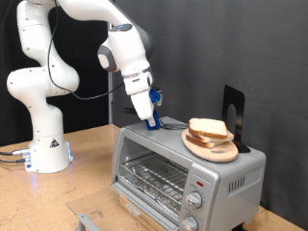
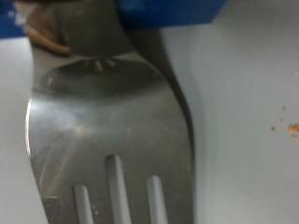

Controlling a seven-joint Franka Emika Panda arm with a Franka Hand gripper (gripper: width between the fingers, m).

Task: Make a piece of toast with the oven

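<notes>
While the gripper [image 1: 151,118] is clasping a slotted metal spatula [image 2: 107,140] atop the oven [image 1: 188,171], the bread slices are sitting on their wooden plate [image 1: 214,149]; handling the spatula seems the step in hand.

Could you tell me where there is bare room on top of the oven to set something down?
The oven top is bare at the exterior view's left, around the gripper. Its right is crowded: wooden plate with bread slices, black stand behind.
</notes>
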